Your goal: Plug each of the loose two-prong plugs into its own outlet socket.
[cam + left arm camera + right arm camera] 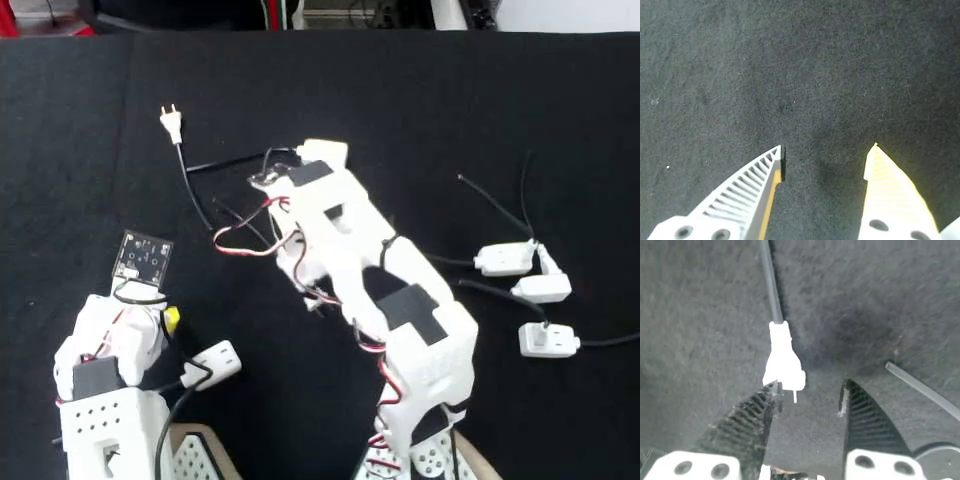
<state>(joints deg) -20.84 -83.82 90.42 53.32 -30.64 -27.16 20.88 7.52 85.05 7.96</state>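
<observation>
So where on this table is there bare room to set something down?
Bare cloth runs along the far edge, right of the loose plug, and in the near right corner below the three white sockets. Crowded: cables between the left arm and right arm, and around those sockets.

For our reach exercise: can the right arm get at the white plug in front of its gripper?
Probably yes: the right gripper is open, the white plug lies just ahead of it with its prongs pointing toward the gripper, and nothing lies between them.
</observation>
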